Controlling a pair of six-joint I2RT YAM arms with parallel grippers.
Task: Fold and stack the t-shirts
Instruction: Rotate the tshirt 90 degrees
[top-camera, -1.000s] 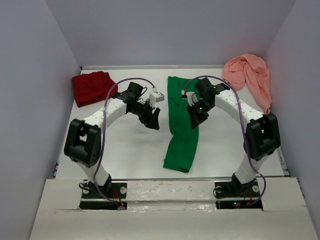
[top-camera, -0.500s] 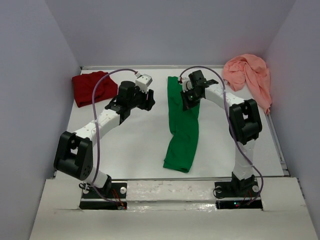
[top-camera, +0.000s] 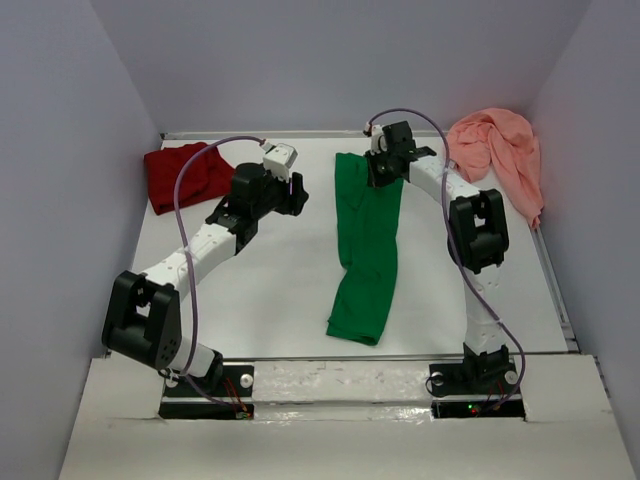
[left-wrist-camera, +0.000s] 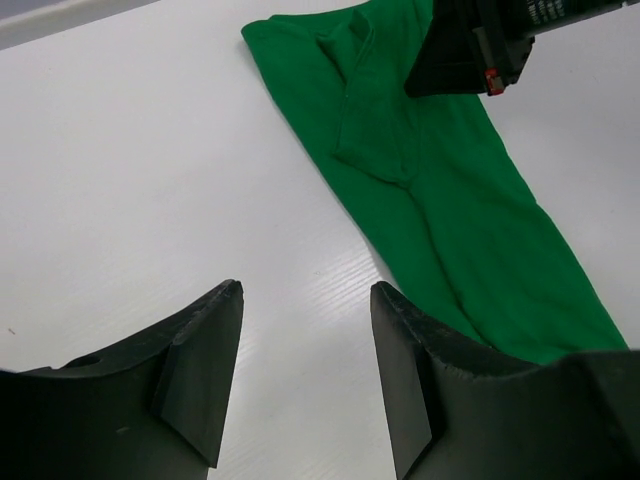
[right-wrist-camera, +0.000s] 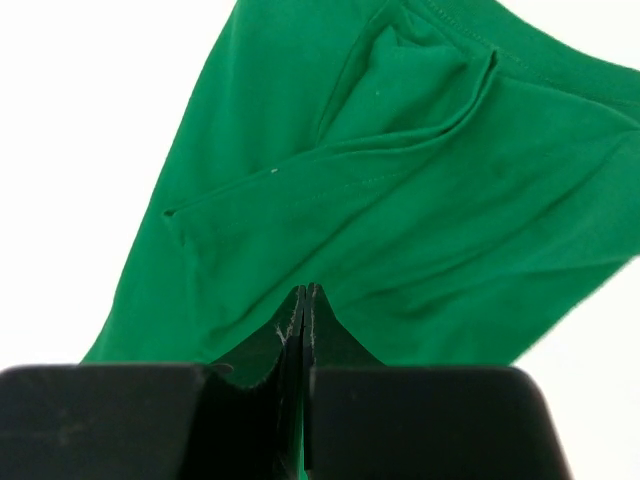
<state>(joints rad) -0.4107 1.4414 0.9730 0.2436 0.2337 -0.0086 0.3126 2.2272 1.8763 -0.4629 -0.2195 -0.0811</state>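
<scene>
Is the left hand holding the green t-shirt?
No, the left hand is open over the white table, and the green t-shirt lies beside it, not between its fingers.

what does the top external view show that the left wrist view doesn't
Only the top external view: the dark red cloth shirt bunched at the far left, the salmon-pink cloth shirt heaped at the far right, and both arms whole. Only the left wrist view: the left hand close up, open, over the bare white table. Both: the long bright green cloth shirt, with the right hand shut on its far end.
</scene>
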